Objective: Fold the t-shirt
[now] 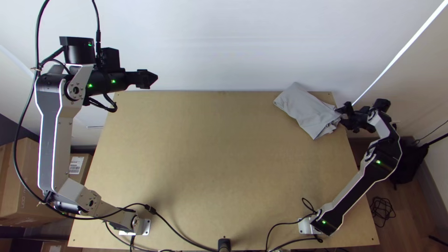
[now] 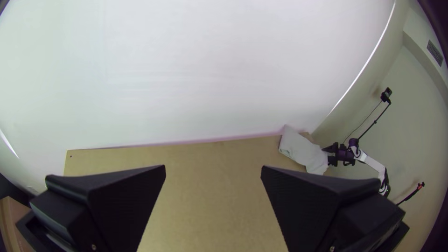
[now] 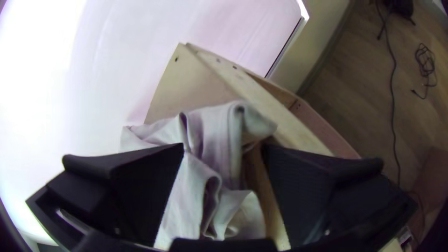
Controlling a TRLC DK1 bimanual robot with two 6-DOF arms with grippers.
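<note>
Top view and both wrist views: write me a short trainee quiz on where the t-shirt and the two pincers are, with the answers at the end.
1. Multiple choice. Where on the table does the t-shirt lie?
a) in the middle
b) toward the far right corner
c) toward the near left corner

2. True or false. The left pincer has its fingers well apart.

3. Fill in the missing word. The ____ pincer is the one at the t-shirt's edge.

Key: 1 b; 2 true; 3 right.
</note>
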